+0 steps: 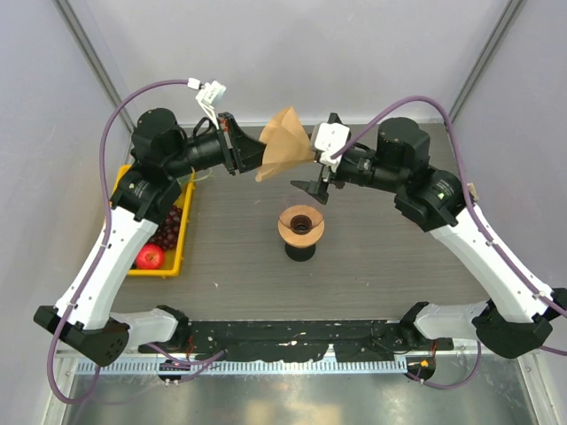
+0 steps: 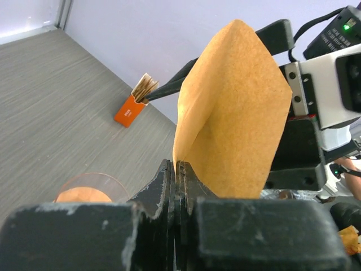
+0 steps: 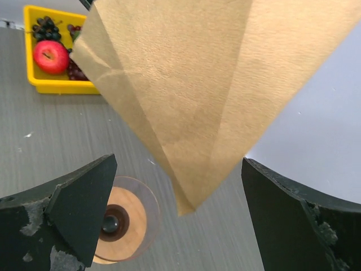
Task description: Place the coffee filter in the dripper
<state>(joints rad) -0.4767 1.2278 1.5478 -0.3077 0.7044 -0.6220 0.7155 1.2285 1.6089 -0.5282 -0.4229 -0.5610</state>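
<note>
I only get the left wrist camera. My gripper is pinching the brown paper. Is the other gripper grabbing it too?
Observer: No. The right gripper is wide open, with one finger on each side of the coffee filter, and neither seems to touch it.
Operator: Where's the orange funnel? I only see a bit of it.
Observer: The dripper stands on a black base mid-table. It is nearer the arm bases than the raised filter.
Operator: What else is on the table?
Observer: On the left side, a yellow tray holds a red apple and dark grapes.
</note>
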